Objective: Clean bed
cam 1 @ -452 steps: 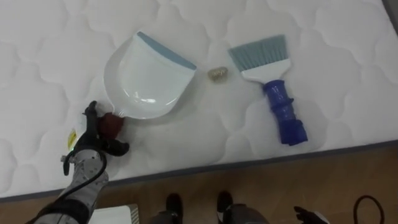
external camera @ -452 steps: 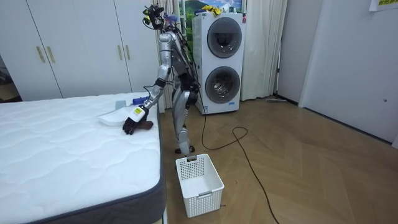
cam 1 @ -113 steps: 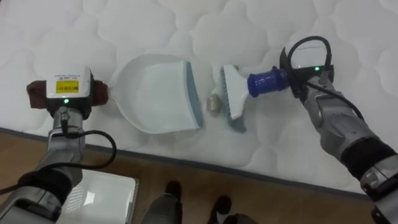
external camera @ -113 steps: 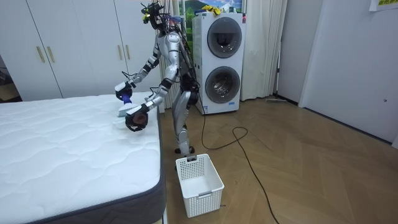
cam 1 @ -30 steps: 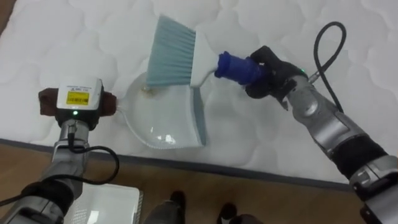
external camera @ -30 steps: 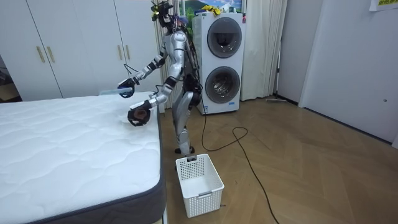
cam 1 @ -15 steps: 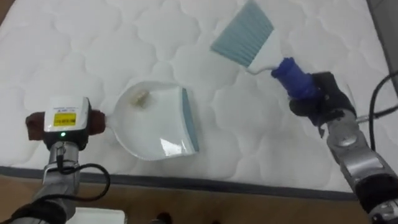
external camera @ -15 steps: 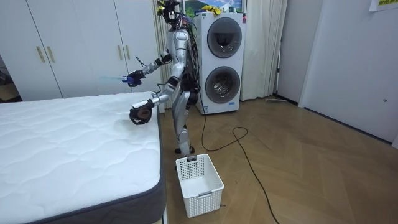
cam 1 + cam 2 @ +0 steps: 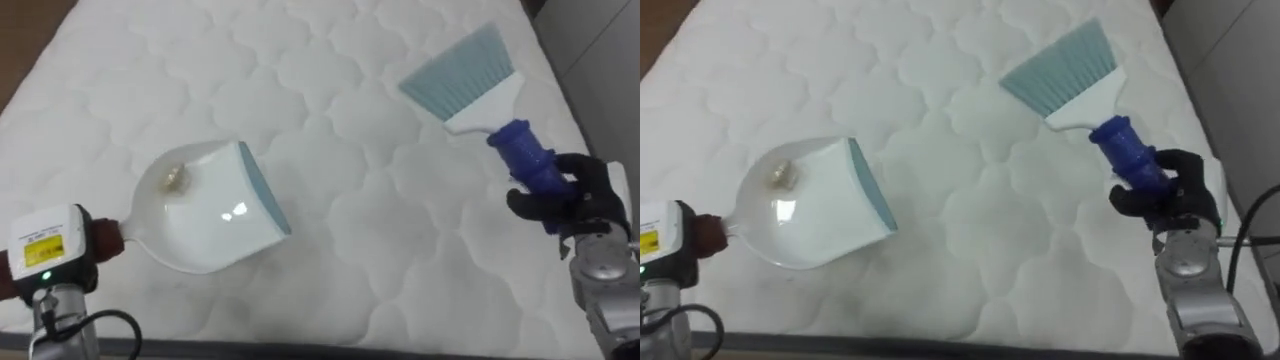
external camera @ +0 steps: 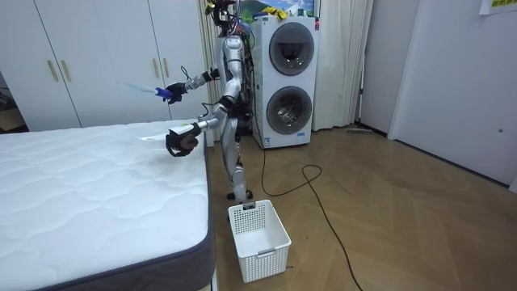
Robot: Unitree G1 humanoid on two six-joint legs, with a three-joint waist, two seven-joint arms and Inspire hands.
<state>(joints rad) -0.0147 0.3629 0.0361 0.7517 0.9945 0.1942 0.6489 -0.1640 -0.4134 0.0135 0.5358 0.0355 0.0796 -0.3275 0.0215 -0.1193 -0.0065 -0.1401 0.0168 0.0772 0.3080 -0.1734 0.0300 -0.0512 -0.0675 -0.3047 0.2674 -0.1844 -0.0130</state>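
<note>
A white dustpan [image 9: 205,220] with a blue-grey lip hangs tilted above the mattress [image 9: 330,120], a small crumpled scrap [image 9: 178,178] lying deep inside it. My left hand [image 9: 55,262] is shut on its dark red handle at the lower left. To the right, my right hand [image 9: 565,200] is shut on the blue handle of a brush [image 9: 465,80], whose pale blue bristles point up and away over the bed. In the room view I stand at the bed's corner with the brush [image 10: 141,89] raised above the dustpan [image 10: 153,137].
A white plastic basket [image 10: 258,230] stands on the wooden floor by the bed's foot corner. Behind me is a stacked washer and dryer [image 10: 287,73], with white wardrobes [image 10: 97,56] along the wall.
The dustpan has come up off the mattress with the scrap in it. My right arm has swung the brush higher and further right, and I have straightened up.
</note>
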